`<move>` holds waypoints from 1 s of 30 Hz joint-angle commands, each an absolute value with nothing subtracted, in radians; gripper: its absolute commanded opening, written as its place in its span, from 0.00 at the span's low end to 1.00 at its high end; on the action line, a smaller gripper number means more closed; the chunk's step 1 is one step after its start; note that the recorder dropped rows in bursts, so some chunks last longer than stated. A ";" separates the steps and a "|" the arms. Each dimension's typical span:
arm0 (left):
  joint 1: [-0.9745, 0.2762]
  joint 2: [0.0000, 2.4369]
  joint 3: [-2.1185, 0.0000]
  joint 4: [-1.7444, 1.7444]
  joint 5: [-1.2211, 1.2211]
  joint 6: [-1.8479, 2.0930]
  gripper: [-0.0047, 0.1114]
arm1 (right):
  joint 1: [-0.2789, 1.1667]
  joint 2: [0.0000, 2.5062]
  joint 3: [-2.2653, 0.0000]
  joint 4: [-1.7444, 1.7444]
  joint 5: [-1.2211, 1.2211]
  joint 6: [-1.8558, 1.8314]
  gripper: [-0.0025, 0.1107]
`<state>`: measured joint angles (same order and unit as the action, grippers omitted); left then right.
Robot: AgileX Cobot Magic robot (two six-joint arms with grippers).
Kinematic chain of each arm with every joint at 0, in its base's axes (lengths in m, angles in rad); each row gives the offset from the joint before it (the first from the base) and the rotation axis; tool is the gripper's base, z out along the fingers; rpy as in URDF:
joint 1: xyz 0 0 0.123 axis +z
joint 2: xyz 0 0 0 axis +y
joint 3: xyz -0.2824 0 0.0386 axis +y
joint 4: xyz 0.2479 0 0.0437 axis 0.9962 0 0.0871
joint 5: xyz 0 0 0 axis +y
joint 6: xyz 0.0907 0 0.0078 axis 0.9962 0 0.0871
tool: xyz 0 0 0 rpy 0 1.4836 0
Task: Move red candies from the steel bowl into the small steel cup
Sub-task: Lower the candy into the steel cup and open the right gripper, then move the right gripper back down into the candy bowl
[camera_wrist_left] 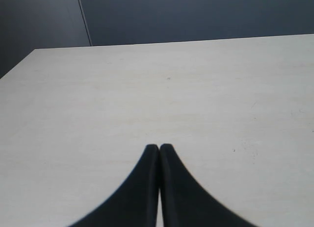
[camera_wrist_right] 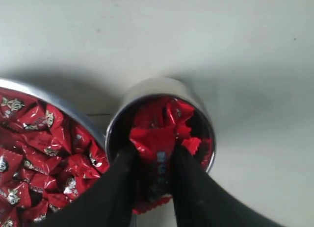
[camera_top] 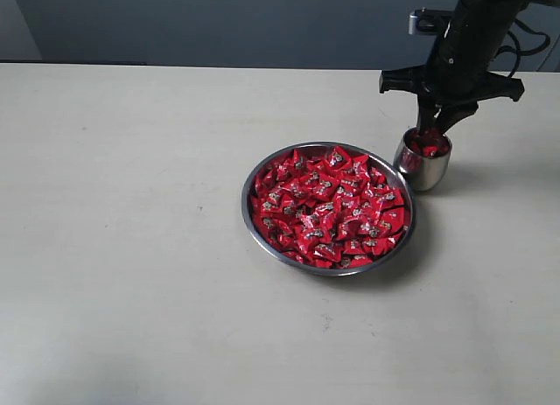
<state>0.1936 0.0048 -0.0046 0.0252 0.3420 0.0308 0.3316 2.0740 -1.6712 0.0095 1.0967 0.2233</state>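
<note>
Filling most of the exterior view is a pale, matte tabletop point(camera_top: 122, 247), whose far edge is met by a dark wall along the top of the frame. Wide open surface is offered across the left half and the lower strip of the frame.

A wide, shallow, shiny steel bowl point(camera_top: 245, 204) is set a little right of centre, heaped with small square candies in shiny red wrappers point(camera_top: 331, 208). A small, rounded, shiny steel cup point(camera_top: 423, 171) is placed just beside the bowl's upper-right rim, and whether the two touch cannot be told. More red candies are seen inside the cup. Only a narrow band of table is left between the cup and the right edge of the frame.

The black right arm is brought down steeply from the upper right corner, and its right gripper point(camera_top: 435, 125) is pointed straight down into the cup's mouth. In the right wrist view, a single red candy point(camera_wrist_right: 154, 138) is pinched between the two black fingers point(camera_wrist_right: 117, 188), over the cup's opening and within its rim point(camera_wrist_right: 157, 85).

In the left wrist view, the left gripper point(camera_wrist_left: 159, 148) is held well above the table, pointing nearly level across bare tabletop point(camera_wrist_left: 171, 89), its fingers pressed together with nothing between them.
</note>
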 commanded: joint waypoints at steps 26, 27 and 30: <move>0.187 0.000 0.000 0.027 0.334 0.029 0.04 | 0.329 1.963 -1.670 0.070 1.129 0.144 0.30; 0.187 0.000 0.000 0.027 0.334 0.029 0.04 | 0.329 1.957 -1.670 0.110 1.134 0.116 0.30; 0.187 0.000 0.000 0.027 0.334 0.029 0.04 | 0.329 1.950 -1.670 0.242 1.171 0.035 0.30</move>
<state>0.1936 0.0048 -0.0046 0.0252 0.3420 0.0308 0.3316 1.9652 -1.6712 0.1396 1.1391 0.1193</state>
